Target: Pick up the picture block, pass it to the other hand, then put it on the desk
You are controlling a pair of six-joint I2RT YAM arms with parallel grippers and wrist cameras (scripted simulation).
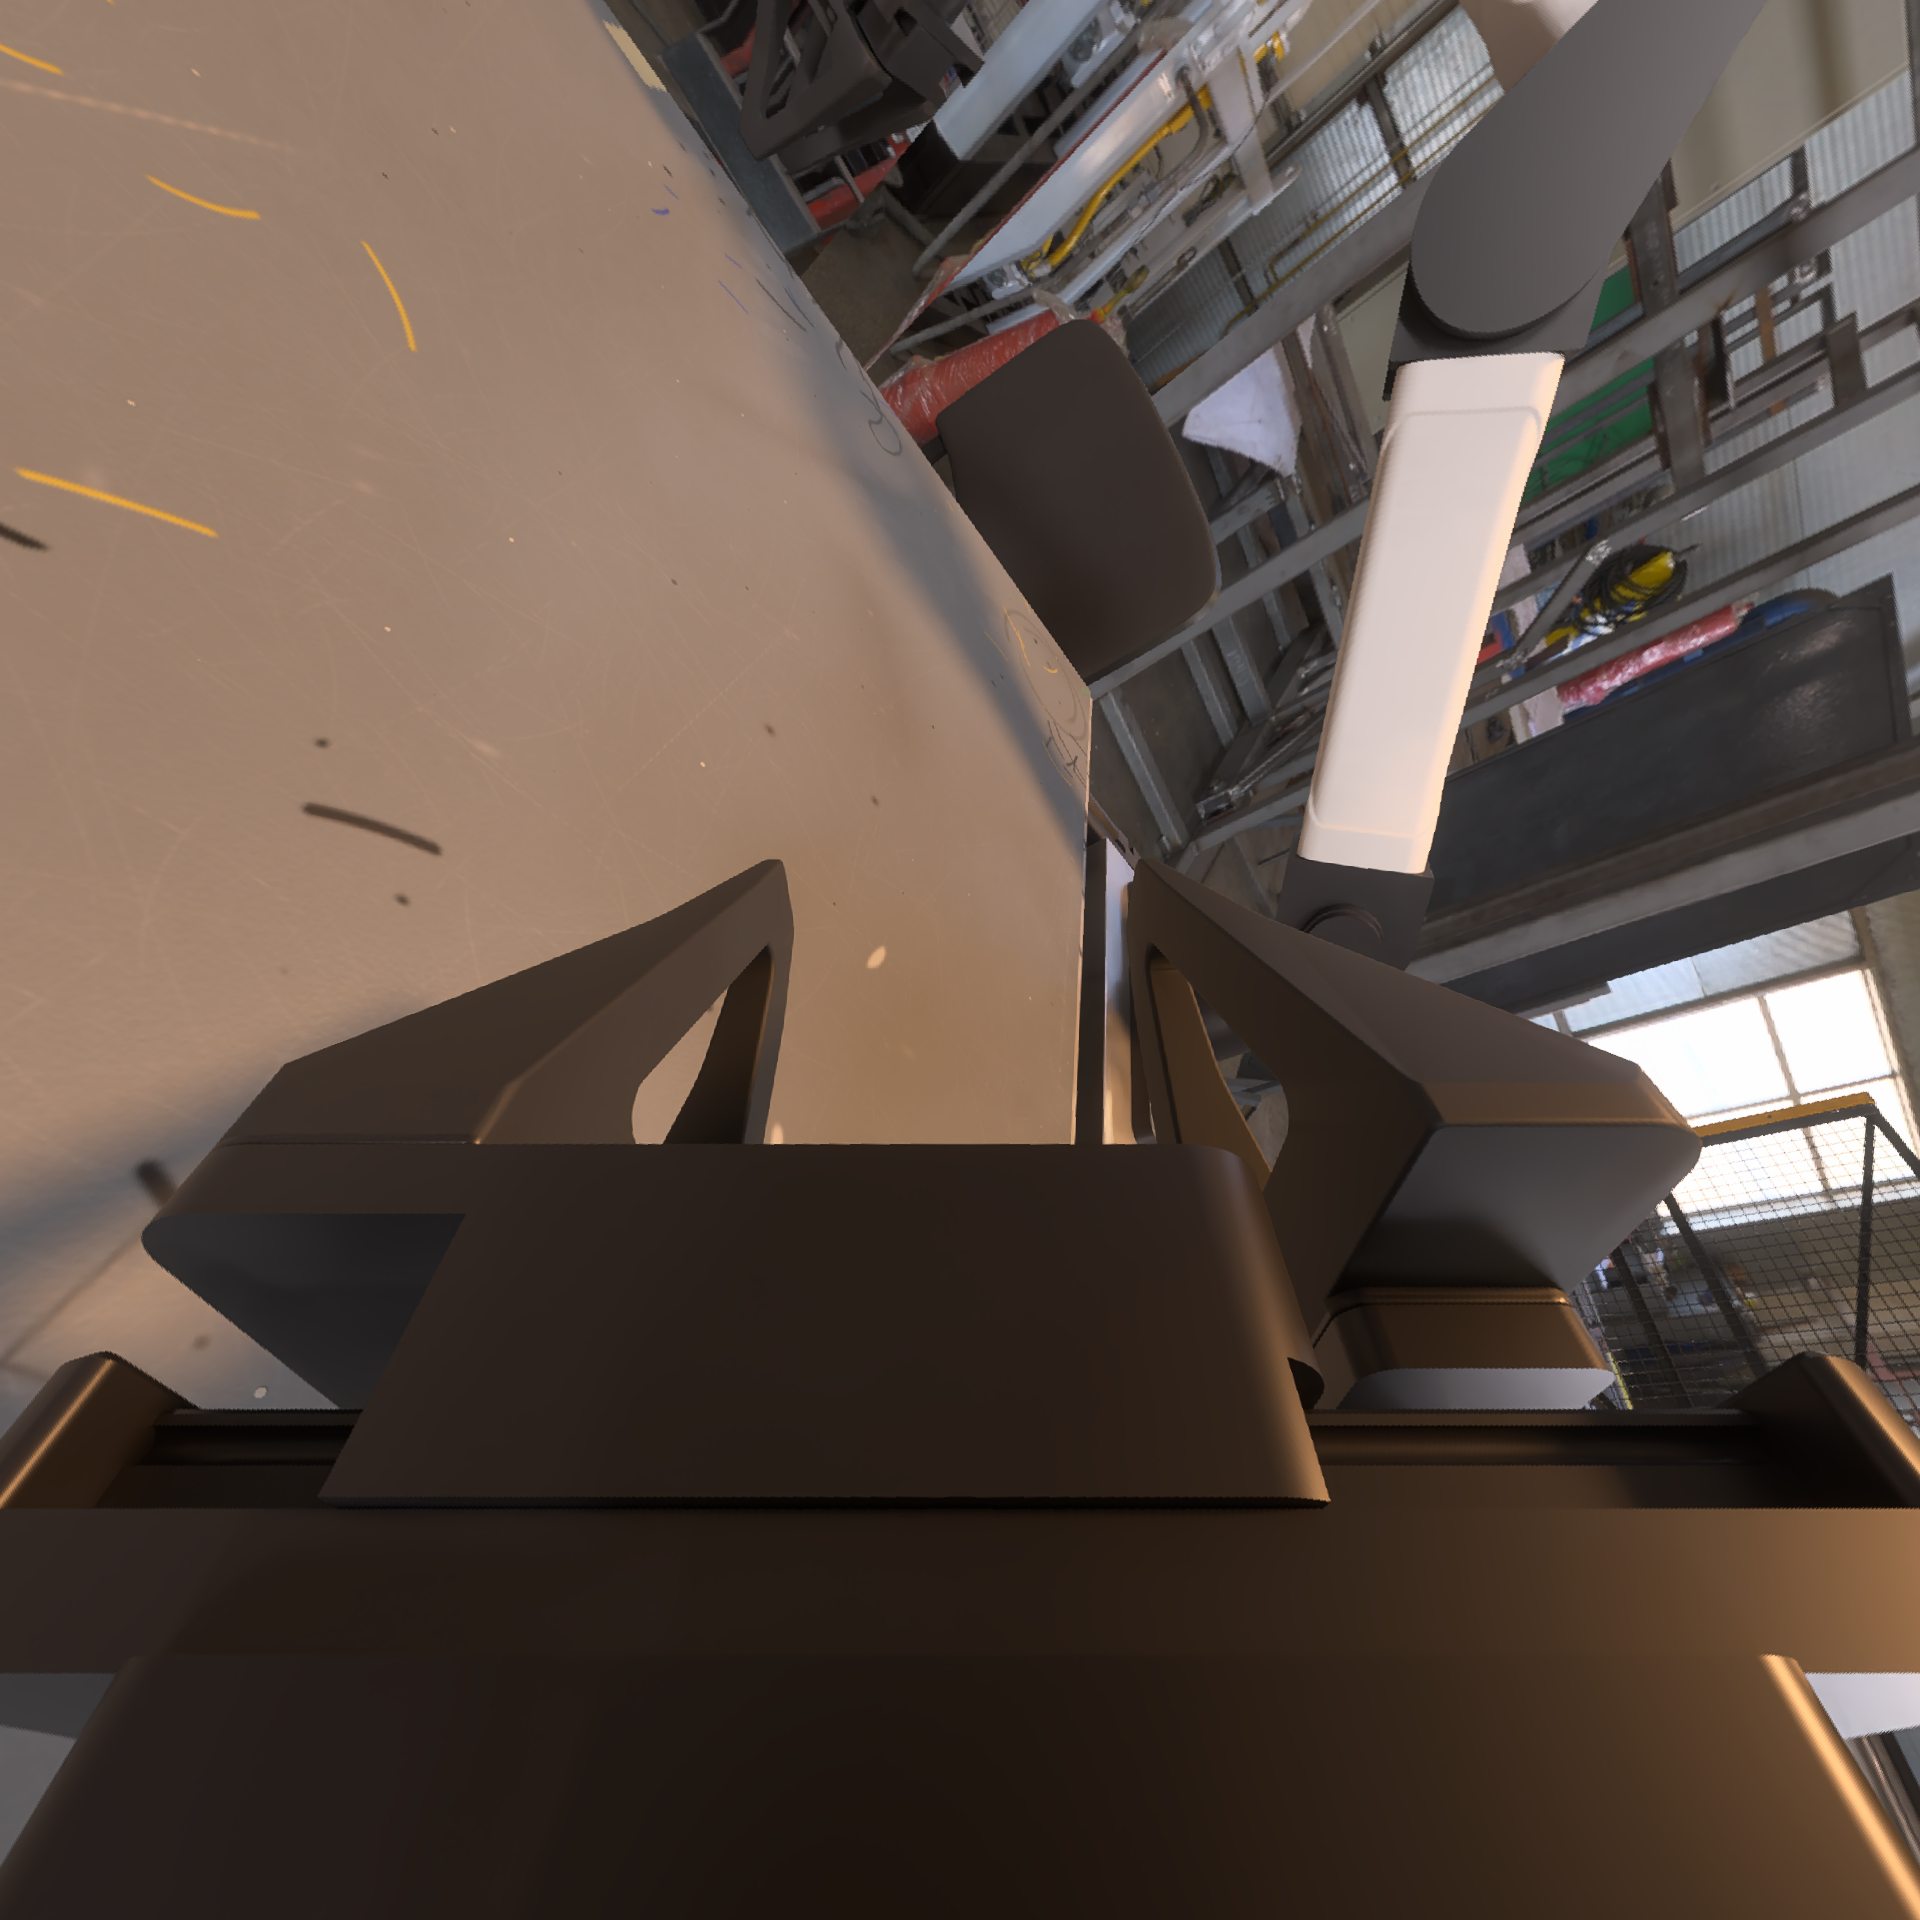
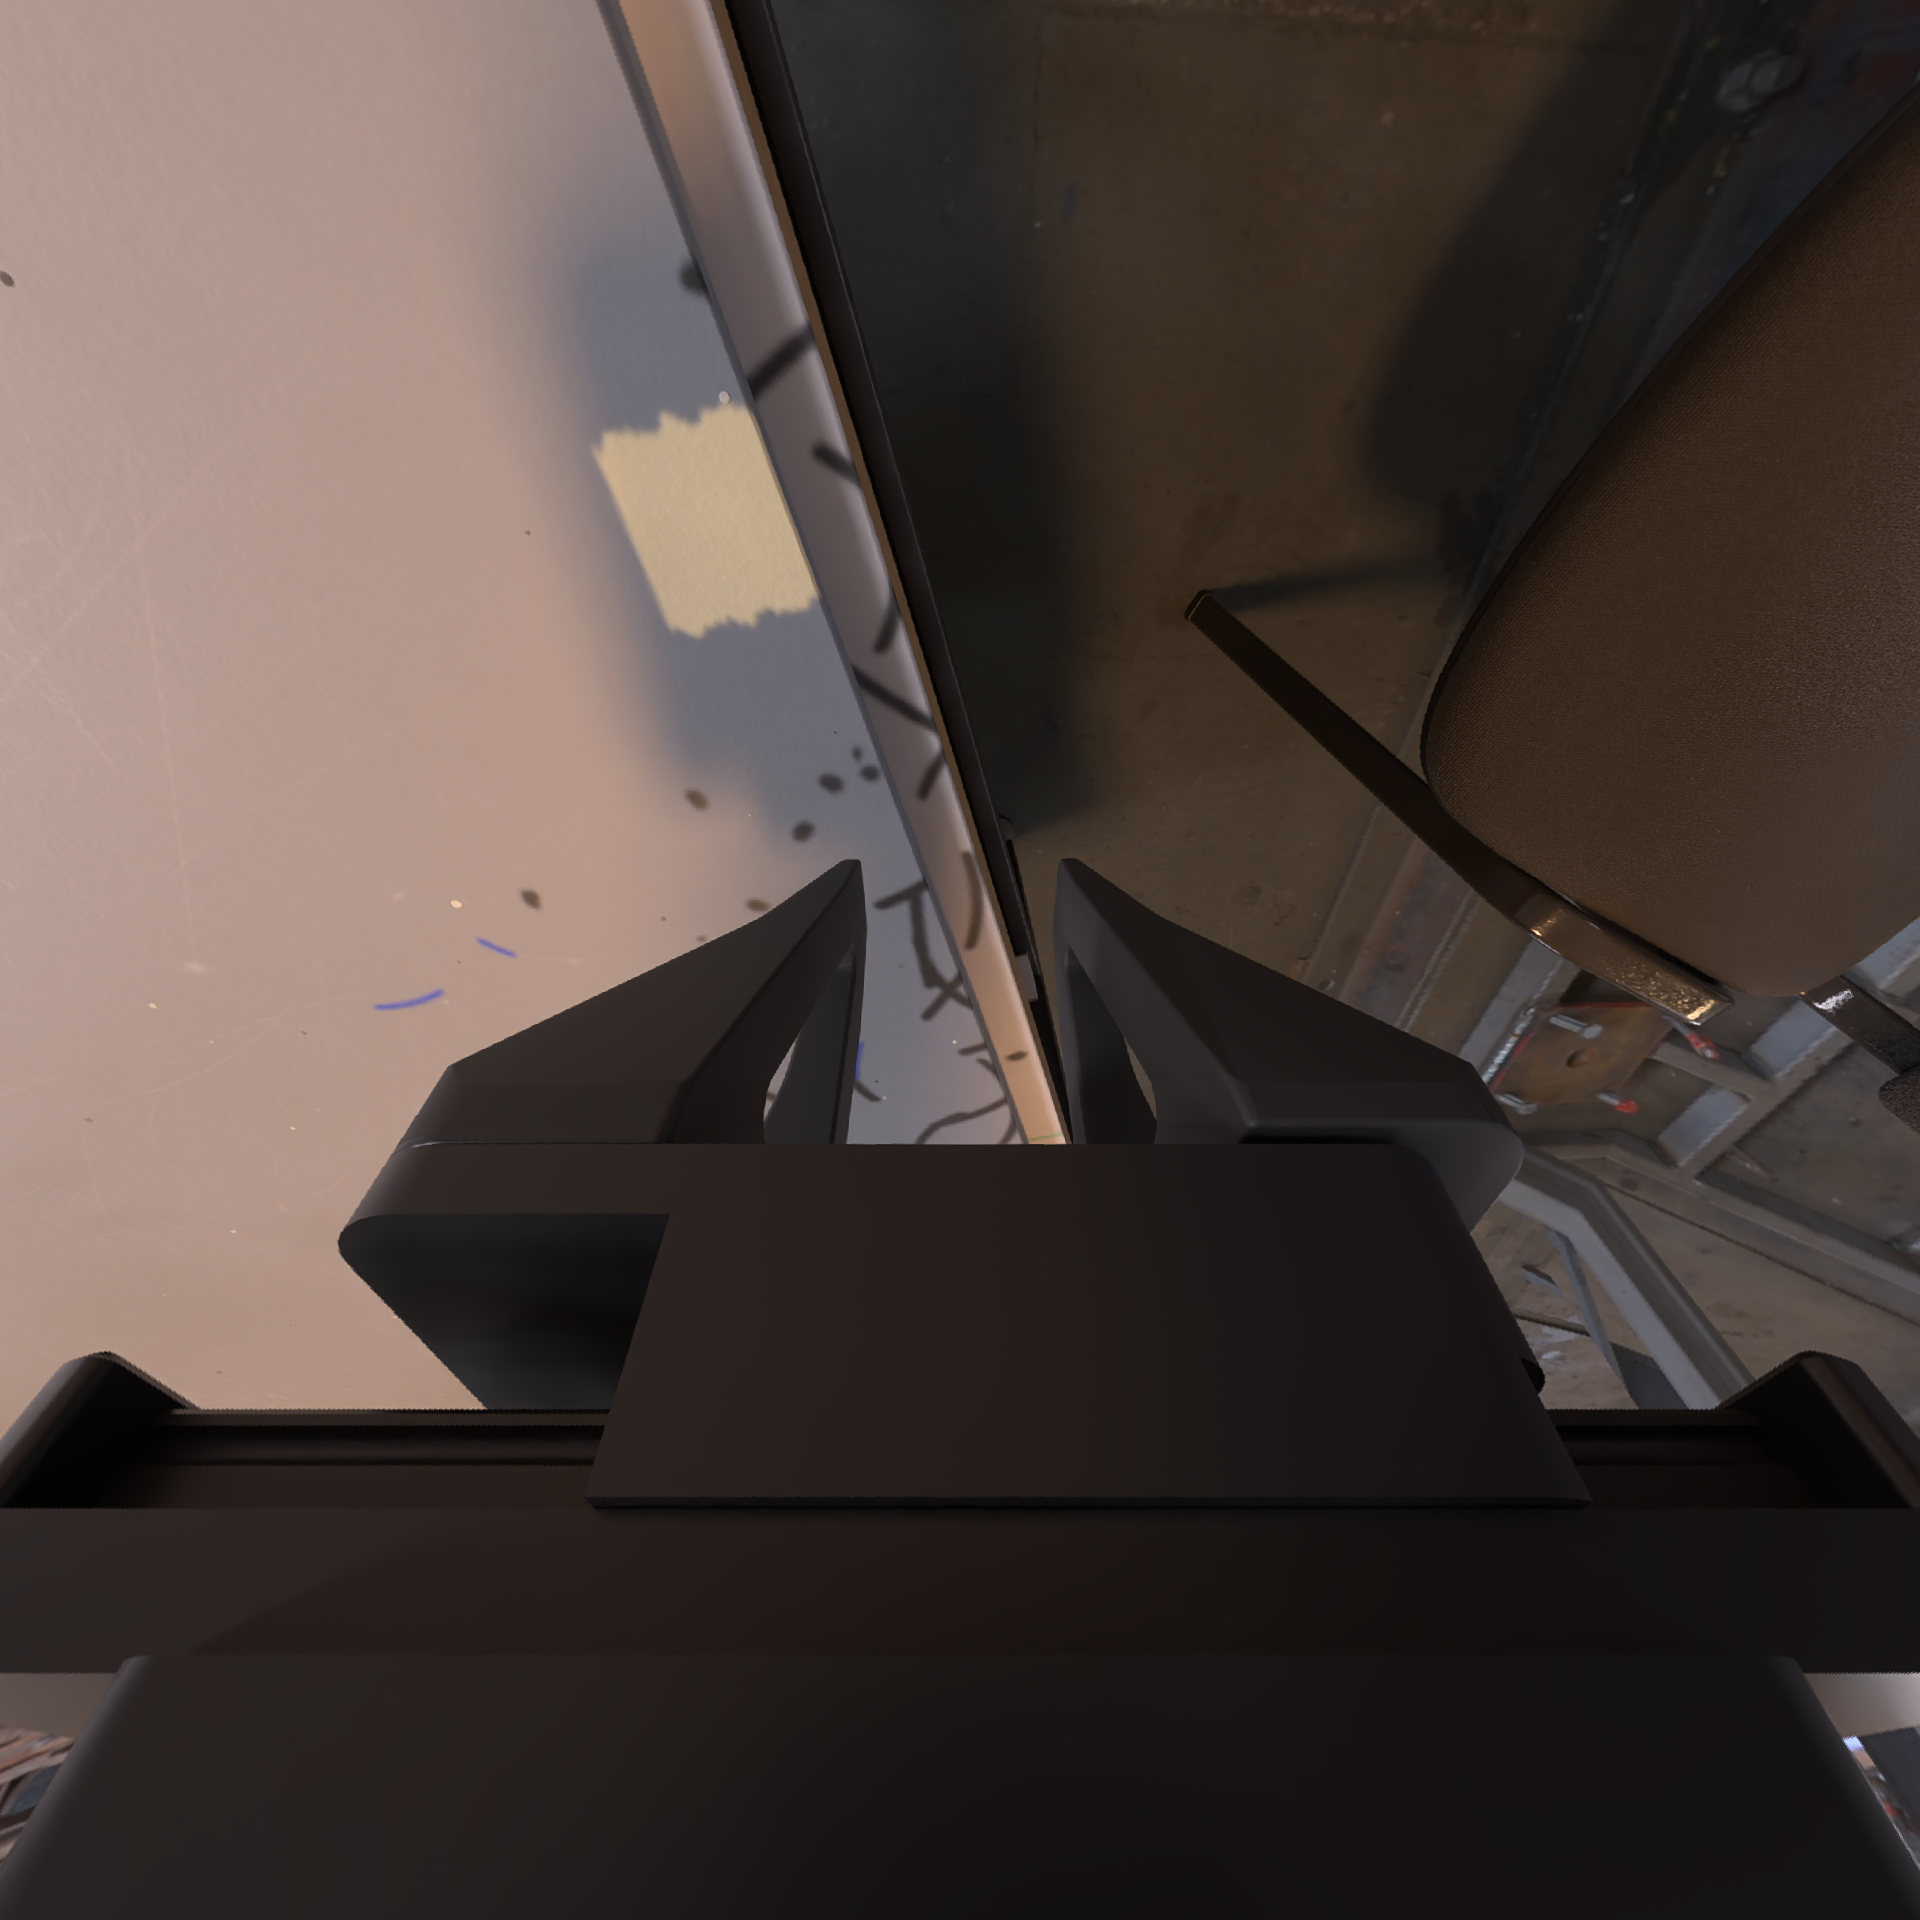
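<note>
The table fills the left half of both wrist views, a pale tan top marked with short yellow, black and blue streaks and dark specks, its edge running diagonally up through each view. In the right wrist view the edge shows as a light strip with black scribbles along it, and a pale yellowish rectangular patch lies on the top close to that edge. Beyond the edge in the left wrist view stand metal racks and shelving with mixed clutter, and a bright window low on the right. A dark chair sits just beside the table edge; in the right wrist view its brown seat and dark armrest take up the upper right, above a dim concrete floor.

The other arm, with a white link between dark joints, rises at the right of the left wrist view.

The left pincer straddles the table edge, its two dark fingers set apart with nothing between them. The right pincer is held the same way over the edge, fingers apart by a narrower gap and gripping nothing.

The picture block cannot be seen in either view, so its place cannot be told.
</note>
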